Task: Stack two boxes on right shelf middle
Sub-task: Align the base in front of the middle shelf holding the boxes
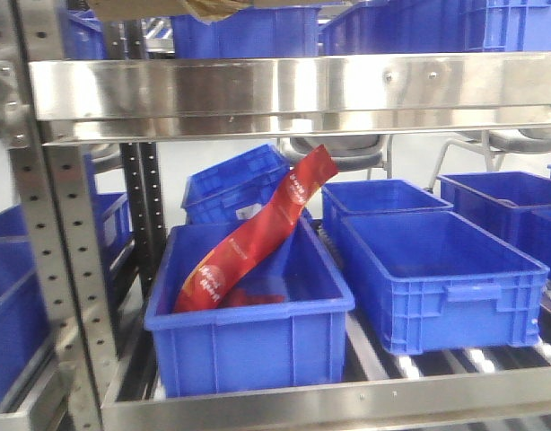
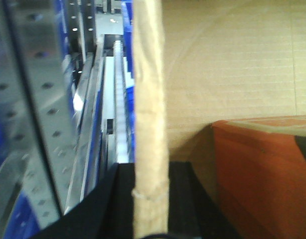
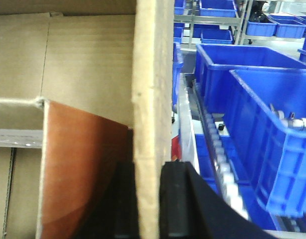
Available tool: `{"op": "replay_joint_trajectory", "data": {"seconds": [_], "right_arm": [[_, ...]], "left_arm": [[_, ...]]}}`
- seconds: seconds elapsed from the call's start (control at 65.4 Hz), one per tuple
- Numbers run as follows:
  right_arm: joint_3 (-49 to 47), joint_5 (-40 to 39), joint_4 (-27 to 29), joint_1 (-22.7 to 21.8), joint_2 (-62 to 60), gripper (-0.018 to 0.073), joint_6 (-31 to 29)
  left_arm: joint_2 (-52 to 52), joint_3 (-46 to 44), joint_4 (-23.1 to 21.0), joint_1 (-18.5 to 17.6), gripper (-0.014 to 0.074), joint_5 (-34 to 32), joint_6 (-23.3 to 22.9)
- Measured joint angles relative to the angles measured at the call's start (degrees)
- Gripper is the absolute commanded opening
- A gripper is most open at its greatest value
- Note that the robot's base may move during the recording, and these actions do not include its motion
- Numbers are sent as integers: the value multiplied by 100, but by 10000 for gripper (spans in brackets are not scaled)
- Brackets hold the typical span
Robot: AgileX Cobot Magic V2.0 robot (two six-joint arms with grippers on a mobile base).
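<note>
At 6 o'clock in each wrist view, the left gripper (image 2: 149,204) and right gripper (image 3: 152,199) clamp a wall of the cardboard box (image 2: 232,64). The front view shows cardboard at 12 o'clock above the steel-railed shelf (image 1: 293,90), with blue bins (image 1: 428,269) below.

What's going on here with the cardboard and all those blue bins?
A two-armed robot grips an open cardboard box by its walls: the left claw pinches one wall's edge, the right claw another. An orange-brown item lies inside. Blue bins sit on the steel shelf rack in front; one holds a red packet.
</note>
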Motion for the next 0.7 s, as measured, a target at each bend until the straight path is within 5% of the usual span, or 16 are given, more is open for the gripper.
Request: {"op": "replay_joint_trajectory", "data": {"seconds": [0.704], "right_arm": [[0, 0, 0, 0, 0, -167, 0]], "left_arm": [[0, 0, 0, 0, -111, 0, 0]]}}
